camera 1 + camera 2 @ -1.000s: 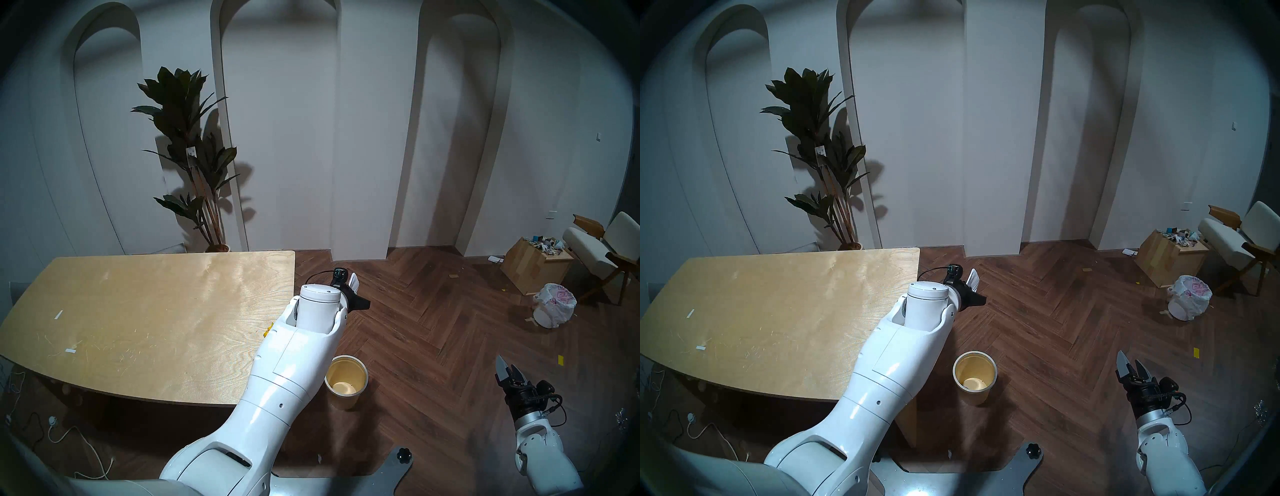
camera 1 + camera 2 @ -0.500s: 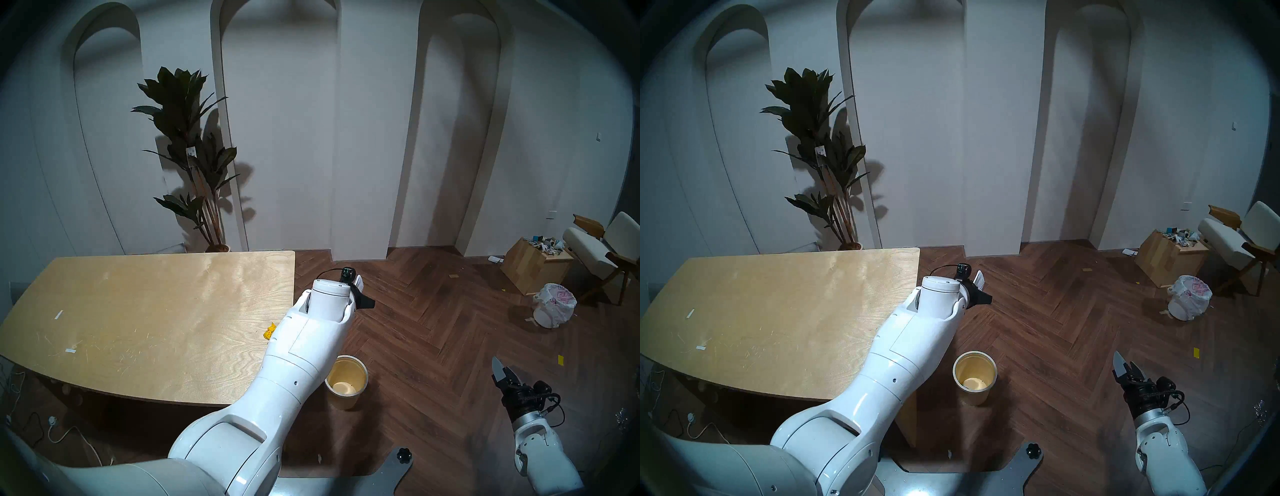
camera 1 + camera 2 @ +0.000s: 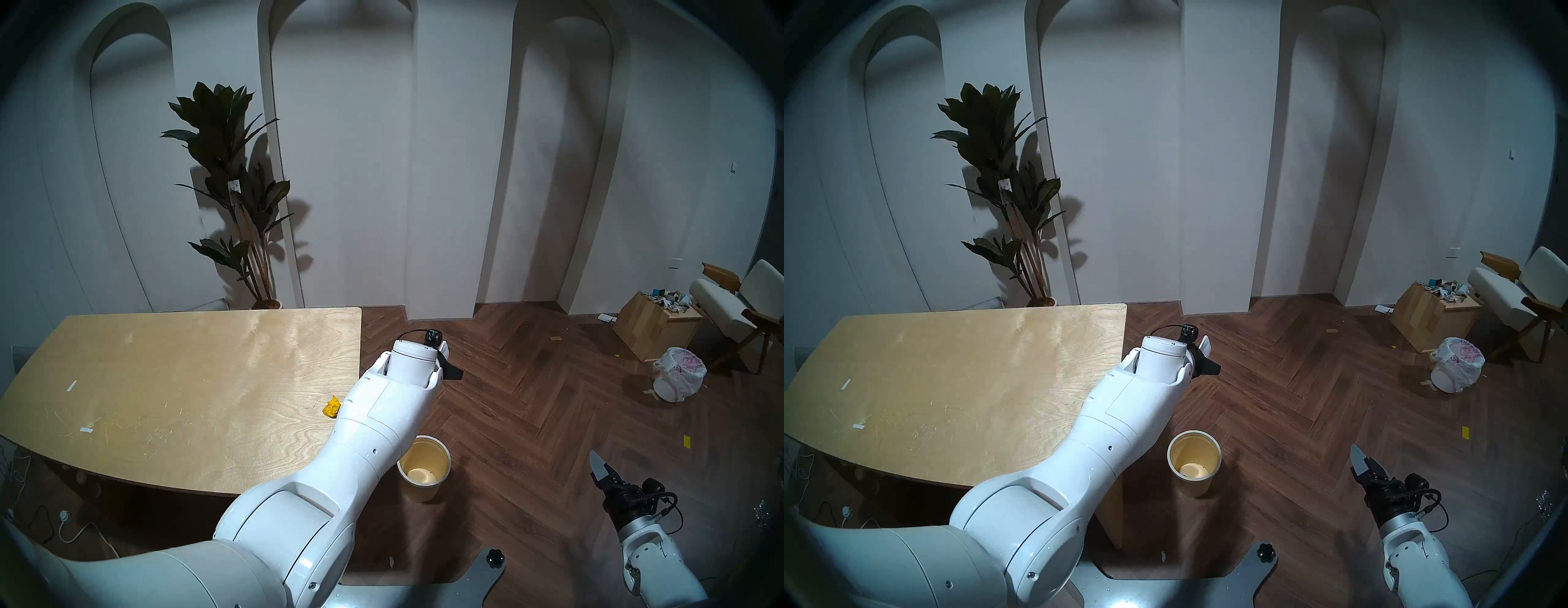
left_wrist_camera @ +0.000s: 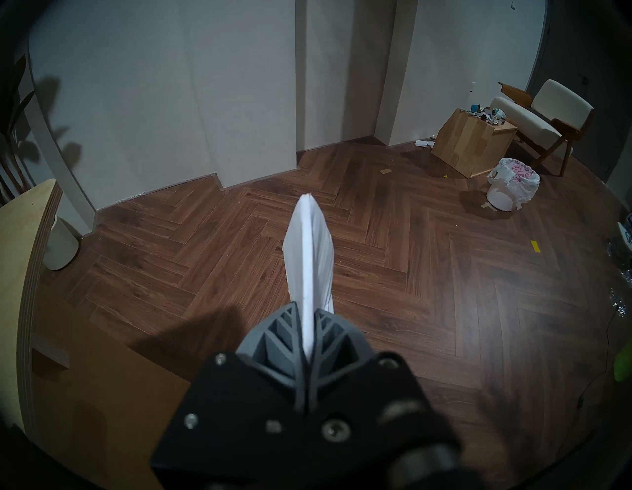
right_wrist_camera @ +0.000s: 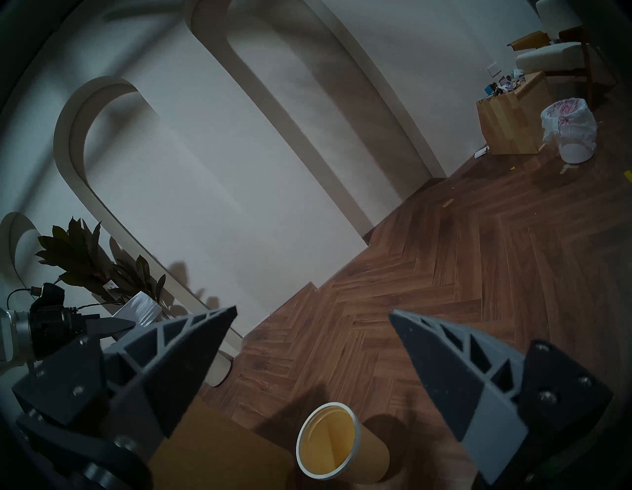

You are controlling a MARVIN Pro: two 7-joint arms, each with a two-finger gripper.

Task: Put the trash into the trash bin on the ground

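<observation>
Left wrist view: the left gripper has its grey ribbed fingers clenched on a flat white plastic packet, gripped by its near end. The packet's long axis runs straight out beyond the fingertips, edge-on to the camera, its free tip pointing forward over the dark herringbone wood floor. In the head view the small round cream bin with a yellowish inside stands on the floor nearer the robot than those fingers, well below them. A yellow crumpled scrap lies on the pale wooden bench, left of the left arm. The right gripper is released, fingers spread wide, the bin to the left of and below them.
</observation>
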